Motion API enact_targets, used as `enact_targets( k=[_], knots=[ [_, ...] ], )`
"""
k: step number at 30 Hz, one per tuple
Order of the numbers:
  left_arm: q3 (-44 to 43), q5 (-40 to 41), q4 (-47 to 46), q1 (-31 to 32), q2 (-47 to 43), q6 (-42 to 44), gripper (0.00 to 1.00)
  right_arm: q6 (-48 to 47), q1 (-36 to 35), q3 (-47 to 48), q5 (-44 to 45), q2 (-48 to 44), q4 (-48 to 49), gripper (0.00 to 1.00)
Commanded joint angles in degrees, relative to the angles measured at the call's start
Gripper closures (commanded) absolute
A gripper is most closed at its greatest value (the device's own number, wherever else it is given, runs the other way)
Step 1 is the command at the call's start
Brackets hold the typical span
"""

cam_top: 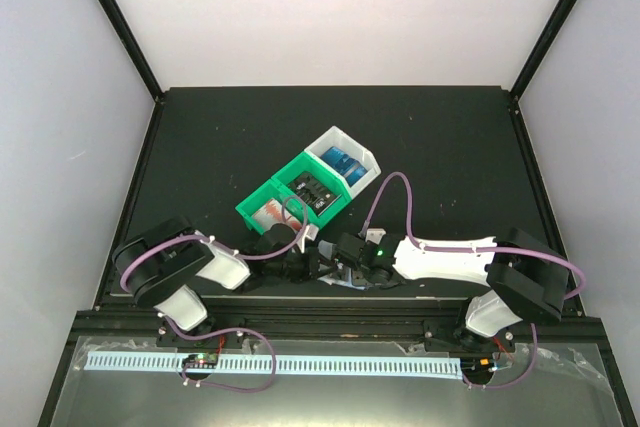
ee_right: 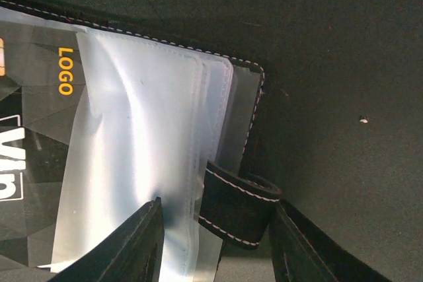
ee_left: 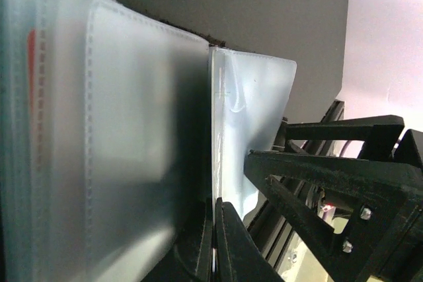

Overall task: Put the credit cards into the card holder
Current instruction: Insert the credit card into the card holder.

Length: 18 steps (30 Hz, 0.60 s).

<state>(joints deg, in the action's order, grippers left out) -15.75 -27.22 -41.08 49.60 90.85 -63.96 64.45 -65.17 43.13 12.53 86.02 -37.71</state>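
Observation:
The card holder (cam_top: 343, 281) lies open on the black mat between my two grippers. My left gripper (ee_left: 215, 242) is shut on the edge of one clear sleeve (ee_left: 251, 117) and holds it upright; more sleeves (ee_left: 119, 150) stand to its left, with a red card edge (ee_left: 31, 97) behind them. My right gripper (ee_right: 221, 246) is open and straddles the holder's black strap loop (ee_right: 239, 206), its left finger (ee_right: 139, 242) over the sleeves. A black card marked LOGO (ee_right: 36, 137) sits in a sleeve. Other cards lie in the bins: blue (cam_top: 346, 162), black (cam_top: 316, 188), red-and-white (cam_top: 267, 212).
The joined green bin (cam_top: 283, 187) and white bin (cam_top: 362, 155) stand just behind the grippers on the mat. Black frame posts rise at the back corners. The right arm's black frame (ee_left: 344, 183) fills the right of the left wrist view.

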Motion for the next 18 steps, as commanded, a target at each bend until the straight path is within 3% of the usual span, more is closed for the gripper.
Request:
enact_targets(
  k=[1,12,18],
  knots=[
    [-0.8,-0.1,-1.0,0.9,1.4,-2.4,0.98,0.9,-0.3,-1.6,-0.3,0.7,1.2,0.54],
    [3.3,7.4,8.4,2.3,-7.3,-7.6,0.98,2.0,-0.3,-2.3,0.3,0.2,1.2,0.54],
    [1.4,5.6,8.7,2.5,-5.3,-7.1,0.98,1.7,-0.3,-2.2,0.2,0.4,1.5,0.54]
  ],
)
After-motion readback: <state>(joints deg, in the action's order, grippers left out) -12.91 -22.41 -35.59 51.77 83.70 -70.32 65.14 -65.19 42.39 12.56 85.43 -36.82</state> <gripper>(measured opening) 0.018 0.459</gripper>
